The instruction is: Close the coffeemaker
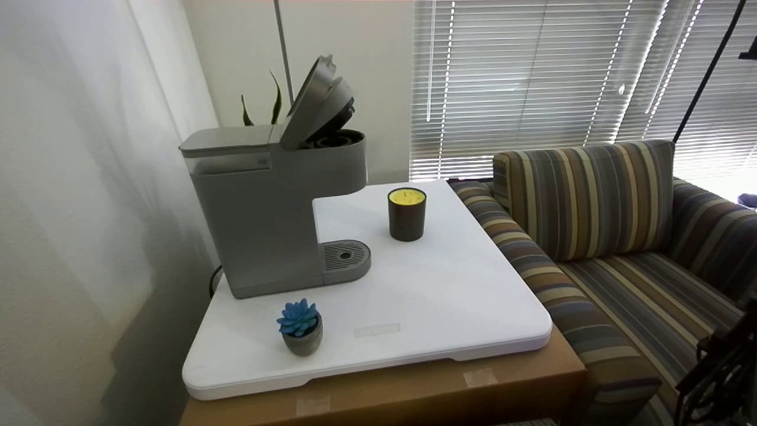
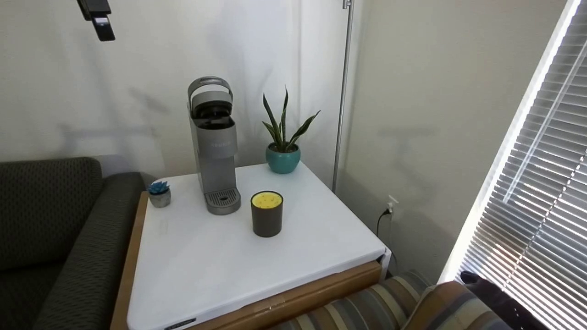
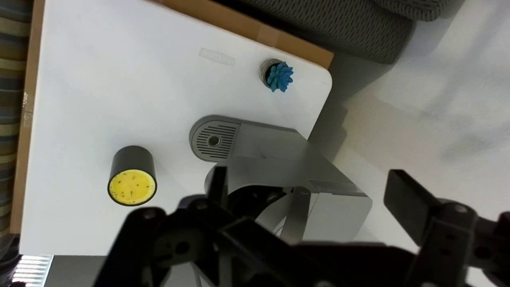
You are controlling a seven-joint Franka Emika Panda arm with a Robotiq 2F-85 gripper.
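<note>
The grey coffeemaker [image 1: 260, 225] stands upright on the white table; its lid [image 1: 316, 103] is raised and tilted back, with the dark opening under it exposed. It also shows in an exterior view [image 2: 218, 174] with the handle arch up, and in the wrist view [image 3: 271, 171], where my gripper's parts hide some of the lid. My gripper [image 3: 312, 190] is open, its two fingers wide apart with nothing held. The coffeemaker appears below and between the fingers, apart from them. In an exterior view, only a dark part of the gripper [image 2: 103, 28] shows at the top left, higher than the coffeemaker.
The white table [image 1: 449, 296] also holds a dark candle jar [image 1: 407, 219] in front of the coffeemaker, a small blue succulent [image 1: 300, 328] beside it and a teal plant pot [image 2: 283, 158]. A wall stands behind. A striped armchair [image 1: 591, 201] and a dark sofa [image 2: 69, 220] flank the table.
</note>
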